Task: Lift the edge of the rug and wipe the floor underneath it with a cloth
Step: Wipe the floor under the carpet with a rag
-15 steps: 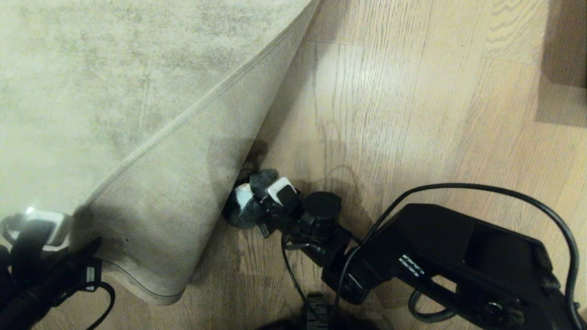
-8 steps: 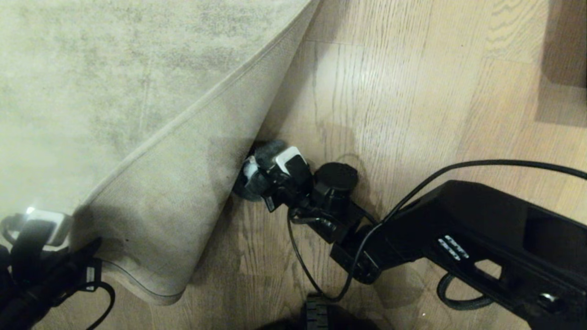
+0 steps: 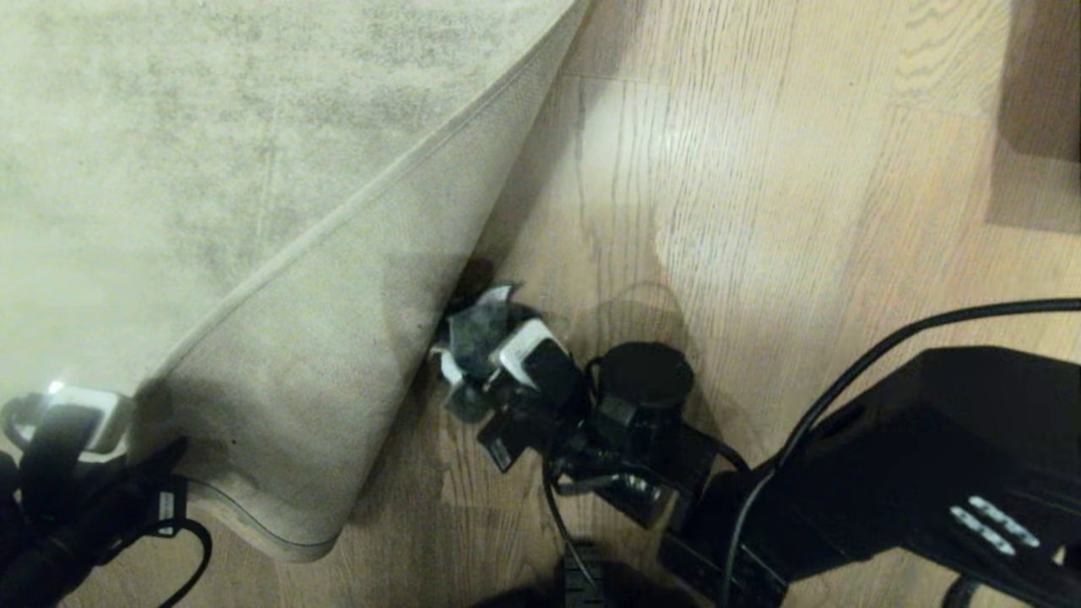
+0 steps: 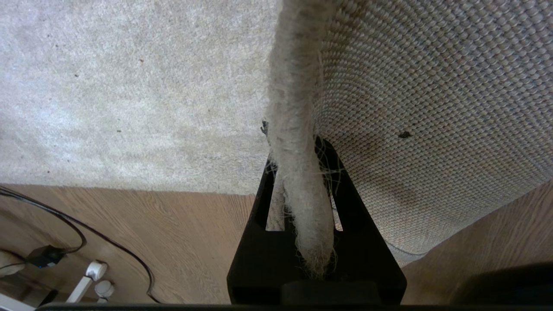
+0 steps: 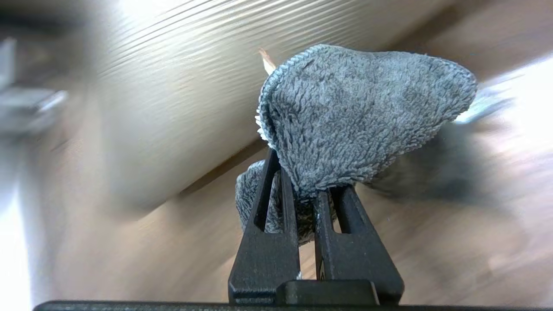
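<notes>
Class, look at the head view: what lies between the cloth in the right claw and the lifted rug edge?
Nothing; the cloth sits right against the rug edge, only shadowed floor beneath.

Right gripper [image 3: 486, 355] holds the cloth [image 3: 475, 331] beside the lifted rug edge [image 3: 372, 203].

1. Light-brown wooden floor [image 3: 760, 211] planks with dark wavy grain fill the right side of the head view.
2. A pale sheen of light reflects off the boards near the upper middle.
3. A darker brown rectangular shape [image 3: 1043, 110] sits at the upper right corner; what it is cannot be told.
</notes>
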Robot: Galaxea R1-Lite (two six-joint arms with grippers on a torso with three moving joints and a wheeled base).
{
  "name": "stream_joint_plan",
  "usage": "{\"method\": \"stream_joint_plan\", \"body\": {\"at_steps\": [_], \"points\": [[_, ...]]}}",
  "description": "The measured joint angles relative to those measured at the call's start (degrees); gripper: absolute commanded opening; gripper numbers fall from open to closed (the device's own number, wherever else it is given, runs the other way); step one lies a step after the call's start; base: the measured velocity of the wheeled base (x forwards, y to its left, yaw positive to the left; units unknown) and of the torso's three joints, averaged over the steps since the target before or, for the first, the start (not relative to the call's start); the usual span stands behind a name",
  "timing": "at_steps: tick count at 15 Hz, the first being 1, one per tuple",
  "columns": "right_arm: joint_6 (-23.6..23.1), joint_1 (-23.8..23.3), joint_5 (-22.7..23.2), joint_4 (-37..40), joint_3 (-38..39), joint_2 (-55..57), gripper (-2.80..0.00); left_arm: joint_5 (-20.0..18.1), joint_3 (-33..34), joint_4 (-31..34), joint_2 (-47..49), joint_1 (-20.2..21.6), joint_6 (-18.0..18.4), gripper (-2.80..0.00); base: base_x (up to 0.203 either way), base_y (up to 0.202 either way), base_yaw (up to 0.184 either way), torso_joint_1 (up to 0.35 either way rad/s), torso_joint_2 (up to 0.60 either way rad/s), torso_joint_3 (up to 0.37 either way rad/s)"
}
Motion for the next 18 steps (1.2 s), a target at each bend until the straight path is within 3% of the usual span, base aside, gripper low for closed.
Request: {"method": "stream_joint_plan", "body": {"at_steps": [4, 9, 13, 18], "points": [[-0.5, 7.7, 0.0, -4.1, 11.7, -0.2, -2.80, -0.1, 0.0, 0.0, -0.3, 0.0, 0.0, -2.80, 0.000, 0.000, 0.000, 0.000, 0.00, 0.000], [-1.2, 9.1, -0.1, -4.9, 10.9, 7.8, -2.80, -0.2, 0.0, 0.0, -0.4, 0.0, -0.1, -2.80, 0.000, 0.000, 0.000, 0.000, 0.00, 0.000], [-1.1, 6.5, -0.2, -5.3, 4.4, 14.6, -2.80, -0.1, 0.0, 0.0, -0.4, 0.0, -0.1, -2.80, 0.000, 0.000, 0.000, 0.000, 0.00, 0.000], [-1.3, -0.9, -0.3, -6.8, -6.1, 20.1, -2.80, -0.2, 0.0, 0.0, -0.3, 0.0, -0.1, -2.80, 0.000, 0.000, 0.000, 0.000, 0.00, 0.000]]}}
